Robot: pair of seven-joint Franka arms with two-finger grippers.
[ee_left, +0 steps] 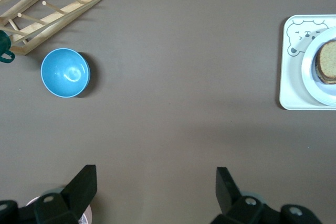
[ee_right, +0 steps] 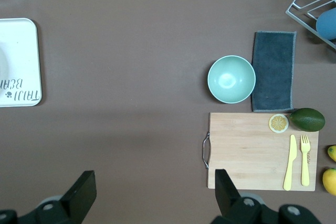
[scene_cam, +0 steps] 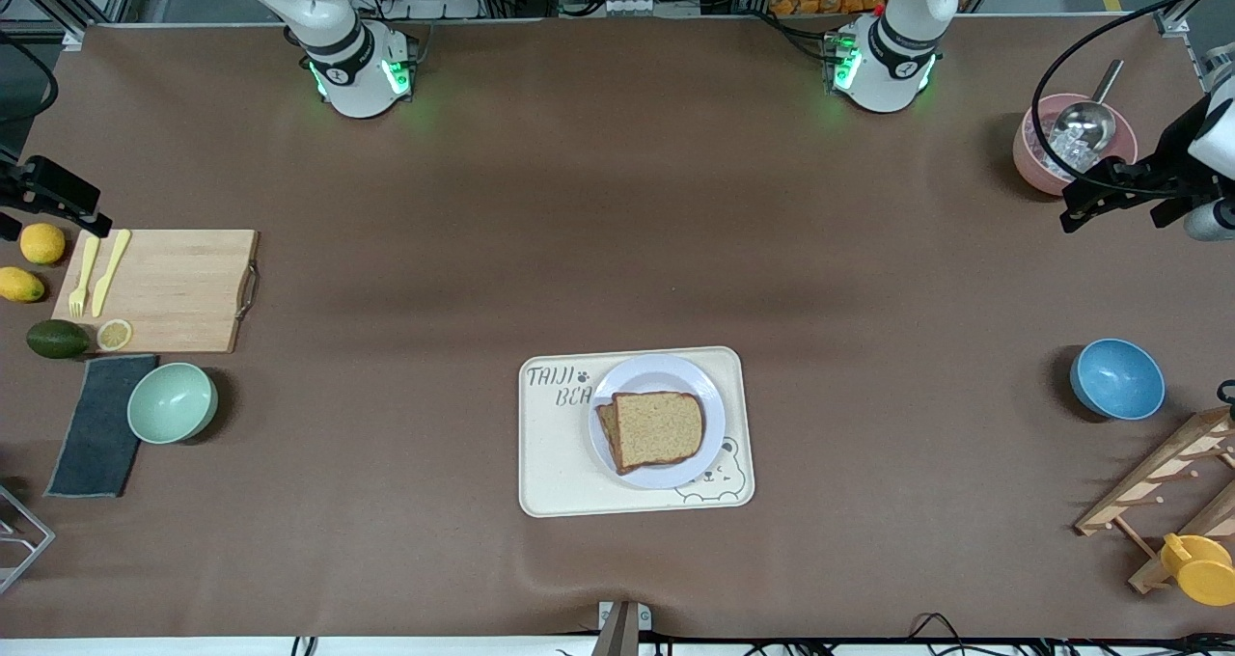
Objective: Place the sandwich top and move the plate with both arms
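Note:
The sandwich top (scene_cam: 661,427) lies flat on a second bread slice whose edge peeks out beneath it, both on the pale round plate (scene_cam: 666,365). The plate stands on a cream bear tray (scene_cam: 555,463) near the table's front middle. In the left wrist view the plate (ee_left: 310,69) and the sandwich top (ee_left: 328,65) show at the frame's edge. My left gripper (scene_cam: 1085,203) (ee_left: 156,174) hangs open and empty above the left arm's end of the table, beside a pink bowl. My right gripper (scene_cam: 58,198) (ee_right: 156,178) hangs open and empty above the right arm's end, near the cutting board.
A cutting board (scene_cam: 178,289) with yellow fork, knife and lemon slice, lemons, an avocado (scene_cam: 56,339), a green bowl (scene_cam: 172,402) and a grey cloth (scene_cam: 96,434) lie at the right arm's end. A pink bowl (scene_cam: 1032,159) with scoop, a blue bowl (scene_cam: 1117,378) and a wooden rack (scene_cam: 1158,487) lie at the left arm's end.

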